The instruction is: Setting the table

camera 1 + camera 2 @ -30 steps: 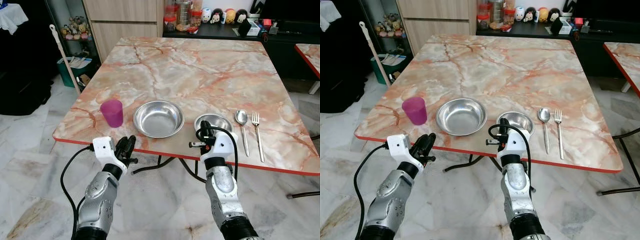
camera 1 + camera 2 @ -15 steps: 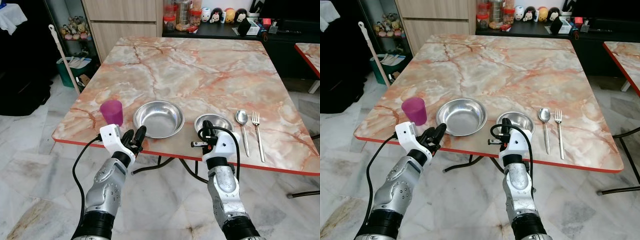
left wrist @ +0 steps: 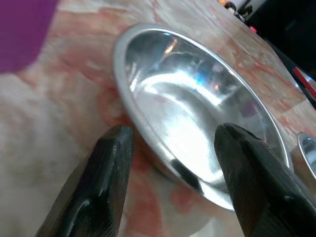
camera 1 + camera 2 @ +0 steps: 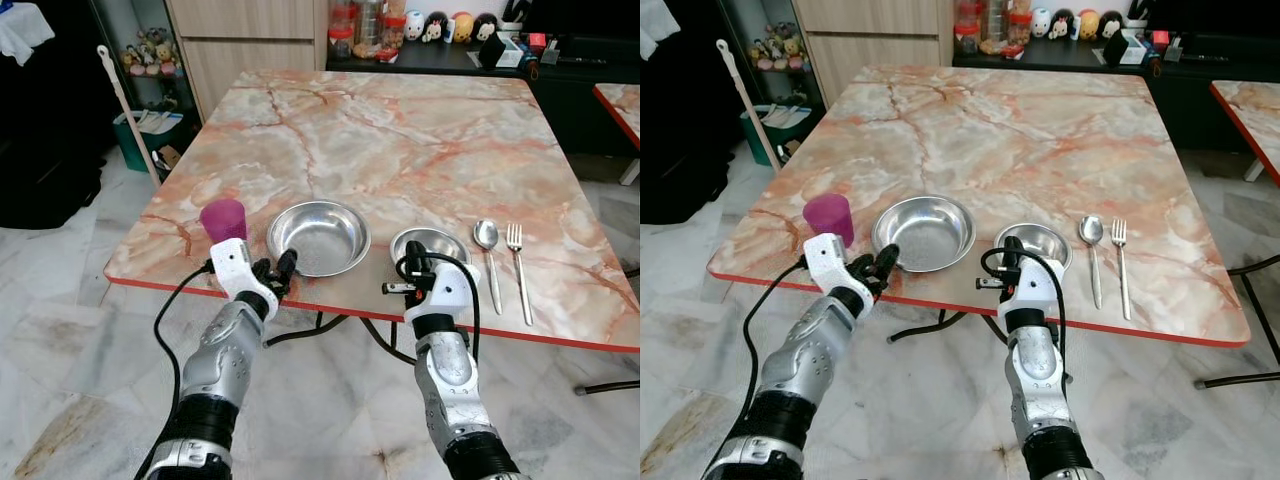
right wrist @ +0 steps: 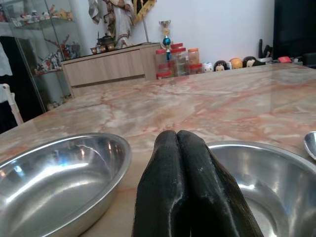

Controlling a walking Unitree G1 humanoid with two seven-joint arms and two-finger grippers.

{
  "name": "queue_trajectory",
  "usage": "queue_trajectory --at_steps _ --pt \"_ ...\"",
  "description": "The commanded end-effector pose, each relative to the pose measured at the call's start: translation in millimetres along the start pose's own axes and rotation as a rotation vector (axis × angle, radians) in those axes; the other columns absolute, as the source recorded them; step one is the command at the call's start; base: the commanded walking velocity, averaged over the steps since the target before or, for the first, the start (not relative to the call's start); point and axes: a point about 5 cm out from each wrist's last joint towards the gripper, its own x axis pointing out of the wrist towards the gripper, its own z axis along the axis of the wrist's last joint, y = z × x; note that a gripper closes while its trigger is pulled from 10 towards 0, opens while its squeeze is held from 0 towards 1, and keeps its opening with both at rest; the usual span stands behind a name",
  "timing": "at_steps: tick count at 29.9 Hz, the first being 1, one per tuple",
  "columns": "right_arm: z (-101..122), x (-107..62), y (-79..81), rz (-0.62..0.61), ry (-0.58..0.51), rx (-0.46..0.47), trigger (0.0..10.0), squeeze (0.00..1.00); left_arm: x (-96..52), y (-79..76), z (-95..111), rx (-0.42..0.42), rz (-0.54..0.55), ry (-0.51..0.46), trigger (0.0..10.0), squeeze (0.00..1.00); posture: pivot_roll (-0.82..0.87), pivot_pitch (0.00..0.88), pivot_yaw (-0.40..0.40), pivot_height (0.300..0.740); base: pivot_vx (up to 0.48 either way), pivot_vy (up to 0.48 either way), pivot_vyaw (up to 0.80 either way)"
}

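Note:
A large steel bowl (image 4: 318, 237) sits near the front edge of the marble table (image 4: 400, 140). A purple cup (image 4: 222, 218) stands to its left and a small steel bowl (image 4: 430, 245) to its right. A spoon (image 4: 487, 245) and a fork (image 4: 518, 265) lie further right. My left gripper (image 4: 280, 270) is open at the large bowl's near left rim (image 3: 148, 143), one finger on each side of it. My right gripper (image 4: 411, 268) is shut and empty, at the table edge just before the small bowl (image 5: 266, 187).
A broom handle (image 4: 125, 105) and a green bin (image 4: 140, 135) stand on the floor to the left. Jars and figurines (image 4: 400, 25) line a dark counter behind the table. A second table's corner (image 4: 620, 105) shows at the right. The table's far half is bare marble.
My left arm has risen from below the table edge and moved forward to the large bowl's near rim. The right arm has barely moved.

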Motion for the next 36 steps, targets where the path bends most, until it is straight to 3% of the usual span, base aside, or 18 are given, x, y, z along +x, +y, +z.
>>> queue_trajectory --at_steps 1,24,26,27,36 --pt "4 1.5 -0.9 -0.008 -0.011 0.006 10.0 0.00 2.2 2.2 1 0.024 0.020 0.006 10.0 0.00 0.02 0.107 0.039 0.740 0.000 0.000 0.00" --pt "1 -1.6 -0.3 -0.005 0.006 0.005 10.0 0.00 18.1 -4.2 -9 0.079 0.100 0.090 10.0 0.00 0.01 0.115 0.043 0.740 0.000 0.000 0.00" --pt "1 -1.5 0.0 -0.004 0.006 0.006 10.0 0.00 18.1 -4.2 -9 0.090 0.095 0.090 9.6 0.00 0.01 0.116 0.043 0.740 0.000 0.000 0.00" --pt "1 -1.5 0.2 -0.004 0.009 0.006 10.0 0.00 18.3 -4.0 -9 0.090 0.094 0.088 0.0 0.00 0.02 0.115 0.045 0.740 0.000 0.000 0.00" --pt "-1 -2.5 2.0 0.003 0.021 0.009 10.0 0.00 17.2 -2.3 -7 0.096 0.092 0.077 0.0 0.00 0.02 0.119 0.047 0.740 0.000 0.000 0.00"
